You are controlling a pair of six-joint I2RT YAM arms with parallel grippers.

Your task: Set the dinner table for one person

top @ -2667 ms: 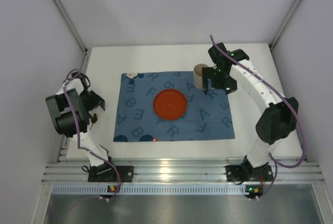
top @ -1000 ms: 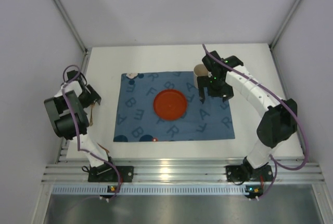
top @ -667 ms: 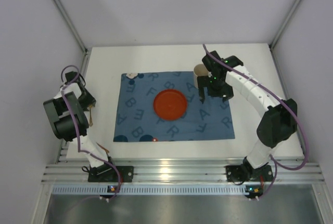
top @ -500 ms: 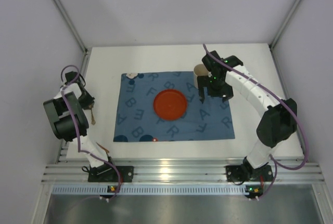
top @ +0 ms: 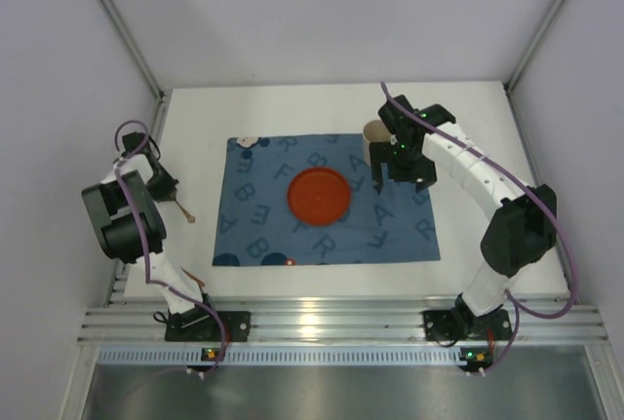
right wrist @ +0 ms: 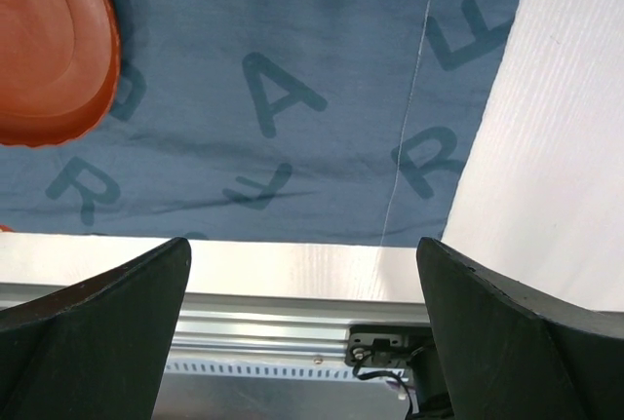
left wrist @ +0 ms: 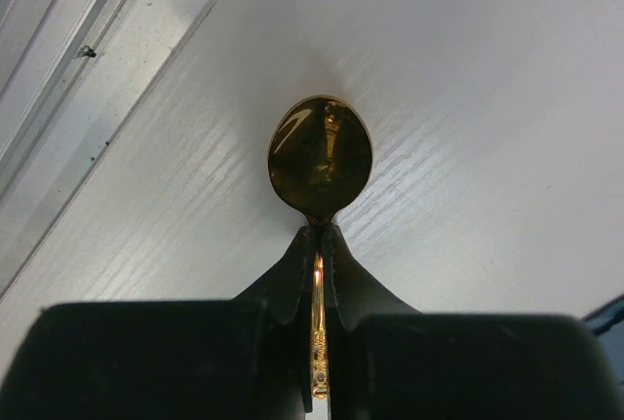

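Note:
My left gripper point(left wrist: 319, 237) is shut on the thin handle of a gold spoon point(left wrist: 320, 155), whose bowl sticks out past the fingertips over the white dinner table point(left wrist: 468, 98). From above, the spoon point(top: 185, 211) points toward the mat from the left gripper point(top: 168, 192), left of the blue lettered mat point(top: 263, 215). A red plate point(top: 319, 196) sits at the mat's middle. A tan cup point(top: 374, 133) stands at the mat's far right corner. My right gripper point(top: 382, 174) hangs open over the mat beside the cup. In its wrist view the right gripper point(right wrist: 302, 245) holds nothing, and the red plate point(right wrist: 49, 50) is at upper left.
A small pale item point(top: 247, 140) lies at the mat's far left corner, and a red spot point(top: 290, 262) shows at its near edge. An aluminium rail point(top: 322, 323) runs along the table's near edge. Walls enclose the table point(top: 487, 118) on three sides.
My left gripper has closed on the spoon's handle, and the spoon now angles out toward the mat. The right arm shifted slightly left, away from the cup, then held still.

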